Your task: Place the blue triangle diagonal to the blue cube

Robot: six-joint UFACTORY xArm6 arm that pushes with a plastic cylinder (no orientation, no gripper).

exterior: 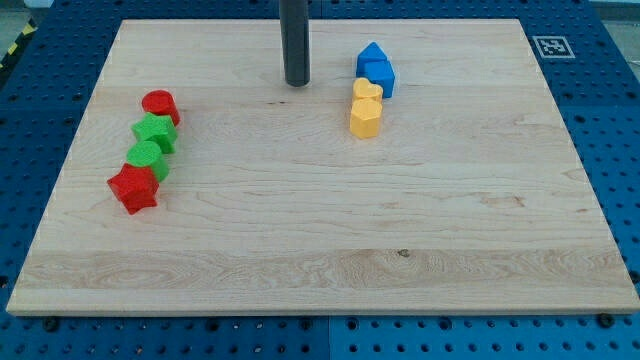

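The blue triangle (371,53) lies near the view's top, right of centre, touching the blue cube (380,76) just below it. My tip (296,82) rests on the board to the left of both blue blocks, a clear gap away from them. Two yellow blocks sit under the blue cube: a yellow heart (367,90) touching it and a yellow hexagon-like block (365,118) below that.
At the view's left a slanted column holds a red cylinder (160,105), a green block (155,131), a second green block (147,157) and a red star (133,188). The wooden board (320,250) lies on a blue perforated table.
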